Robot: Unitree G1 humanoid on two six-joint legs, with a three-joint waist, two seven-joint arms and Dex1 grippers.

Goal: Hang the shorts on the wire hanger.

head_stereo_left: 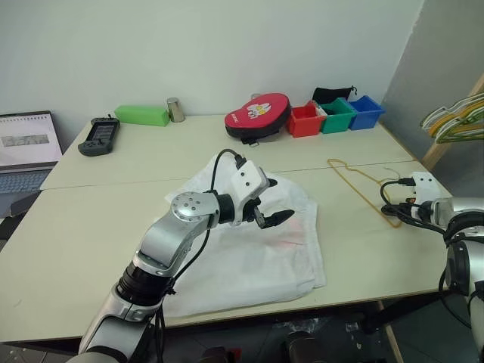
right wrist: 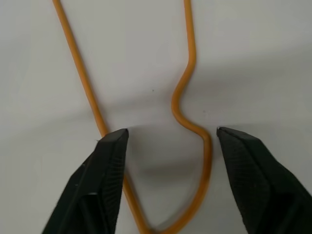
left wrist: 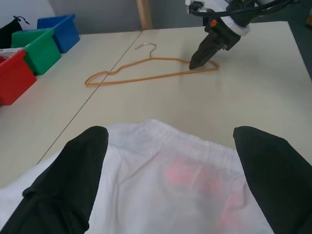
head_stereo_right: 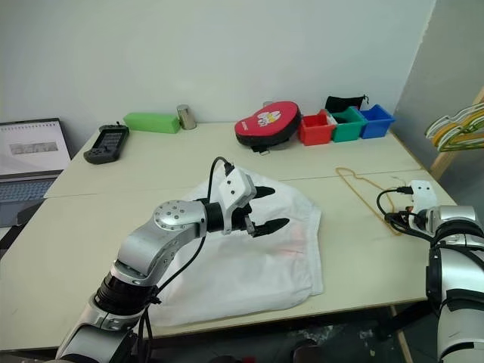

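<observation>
Shorts (head_stereo_left: 257,249) lay flat on table (head_stereo_left: 91,227), my left gripper (left wrist: 168,161) spread wide above waistband. Wire hanger (left wrist: 146,73) lay beside shorts; my right gripper (right wrist: 168,146) straddled its end, jaws parted, nothing grasped.

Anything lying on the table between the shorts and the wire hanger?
No. Between the shorts and the wire hanger there is bare table, in the left eye view.

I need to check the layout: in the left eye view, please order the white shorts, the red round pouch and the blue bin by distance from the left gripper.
1. White thin-fabric shorts, directly under the left gripper.
2. Red round pouch, farther back.
3. Blue plastic bin, far back right.
</observation>
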